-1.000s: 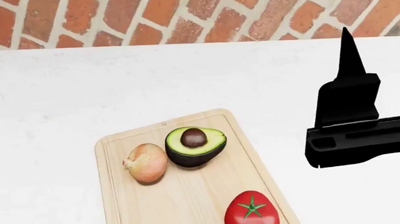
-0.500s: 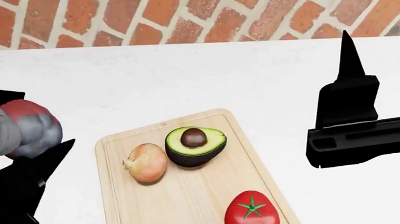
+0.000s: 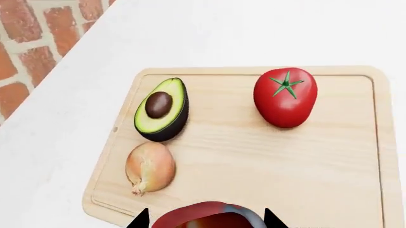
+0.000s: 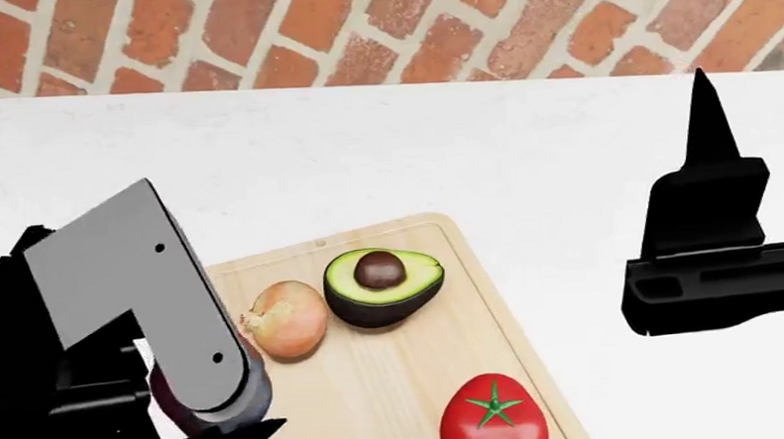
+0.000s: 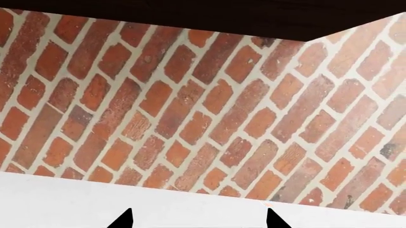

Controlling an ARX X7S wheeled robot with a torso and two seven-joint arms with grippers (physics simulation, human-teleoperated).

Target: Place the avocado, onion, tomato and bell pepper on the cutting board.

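So the left arm has swung in over the cutting board (image 4: 387, 398) in the last second, it was barely peeking in at the edge of the head view before and now it covers the board's near-left part. That's the last veggie arriving, going by the task list: the avocado (image 4: 383, 284), the onion (image 4: 288, 319) and the tomato (image 4: 494, 414) are already sitting on the board and haven't budged.

In the left wrist view the left gripper (image 3: 207, 219) has a red rounded thing between its fingertips, which I'm reading as the bell pepper (image 3: 206, 217). It's clamped on it, jaws spread about as wide as the pepper. It hangs over the board's edge near the onion, and I can't tell if it's touching the wood yet.

The right gripper (image 5: 198, 219) is parked well off to the side above the white counter (image 4: 362, 151), facing the brick wall (image 5: 203, 109). Fingertips stand apart with nothing between them, so it's open and empty.

My guess: lower a bit, let go, done
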